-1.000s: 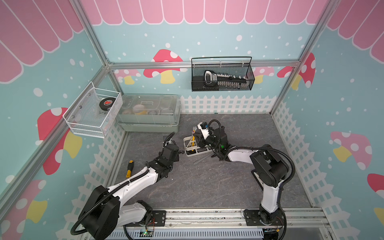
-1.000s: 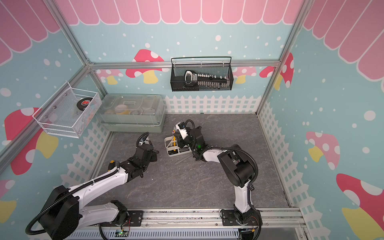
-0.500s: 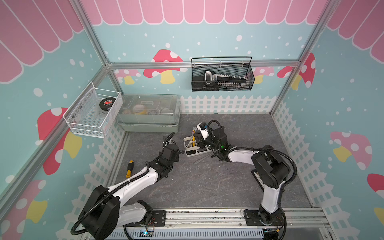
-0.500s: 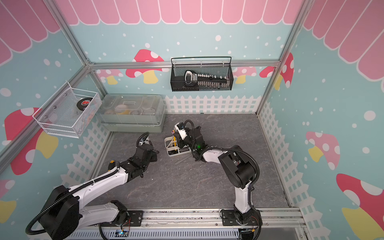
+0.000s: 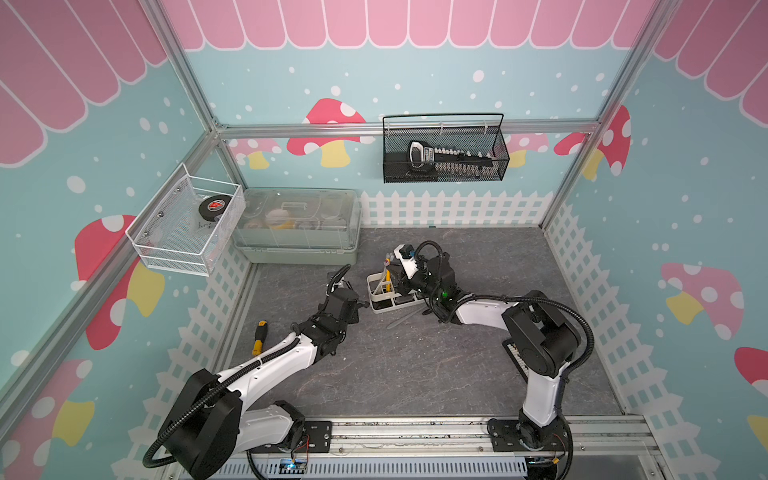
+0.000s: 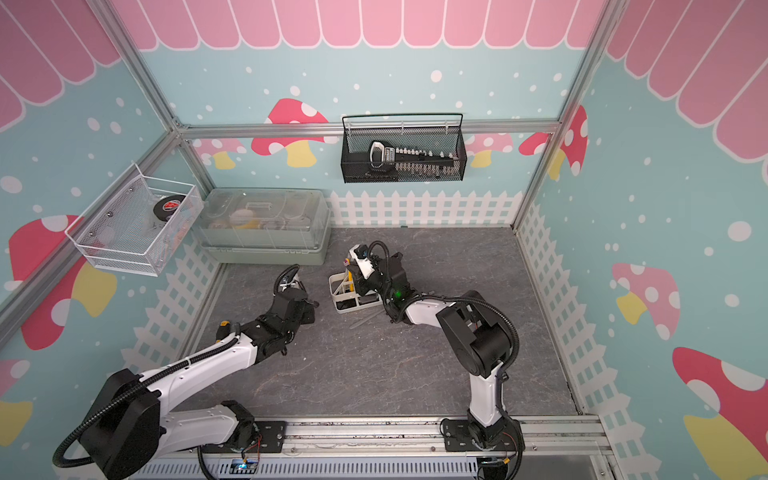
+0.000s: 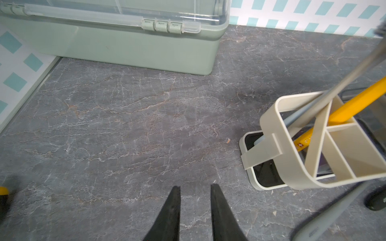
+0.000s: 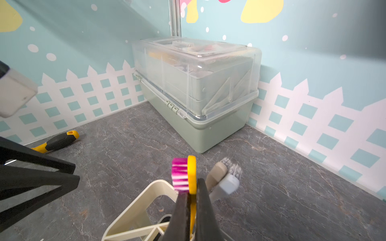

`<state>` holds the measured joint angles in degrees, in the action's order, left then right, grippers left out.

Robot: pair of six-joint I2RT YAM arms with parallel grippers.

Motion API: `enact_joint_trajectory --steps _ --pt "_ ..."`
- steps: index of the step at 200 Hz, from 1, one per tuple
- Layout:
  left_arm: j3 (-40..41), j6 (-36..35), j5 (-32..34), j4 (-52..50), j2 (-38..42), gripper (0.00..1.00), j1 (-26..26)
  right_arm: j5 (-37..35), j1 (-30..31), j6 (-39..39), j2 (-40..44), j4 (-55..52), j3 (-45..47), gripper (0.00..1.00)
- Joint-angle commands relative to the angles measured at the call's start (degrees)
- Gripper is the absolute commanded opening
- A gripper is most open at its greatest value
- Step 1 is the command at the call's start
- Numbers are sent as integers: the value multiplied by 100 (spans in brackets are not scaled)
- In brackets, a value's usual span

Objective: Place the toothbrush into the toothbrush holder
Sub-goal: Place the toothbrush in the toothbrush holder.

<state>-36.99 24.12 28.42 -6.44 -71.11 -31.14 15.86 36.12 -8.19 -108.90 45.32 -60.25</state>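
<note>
Where mushroom wallpaper (image 5: pixel 332 124) rings the grey marble-look counter (image 5: pixel 415 365), right pincer (image 8: pixel 192 195) clamps the yellow toothbrush (image 8: pixel 191 169); left pincer (image 7: pixel 195 186) gapes empty.

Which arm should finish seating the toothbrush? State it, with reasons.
Right: the right pincer is shut on the yellow toothbrush, already standing in the toothbrush holder; the left pincer hangs empty beside it.

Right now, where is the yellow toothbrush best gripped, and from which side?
Grip the yellow toothbrush at its thin neck just below the head, coming in above the rim. Its handle leans inside the divided section of the toothbrush holder, so only the upper part is free. The right gripper is shut there, fingers on either side.
</note>
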Motion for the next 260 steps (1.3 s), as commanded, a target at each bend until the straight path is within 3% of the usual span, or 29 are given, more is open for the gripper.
enact_joint_trajectory --steps 1,260 --pt "25 137 -13 128 -67 26 29 -65 45 162 71 396 78 0" --pt "8 129 6 125 -129 26 35 70 52 287 -539 805 42 0"
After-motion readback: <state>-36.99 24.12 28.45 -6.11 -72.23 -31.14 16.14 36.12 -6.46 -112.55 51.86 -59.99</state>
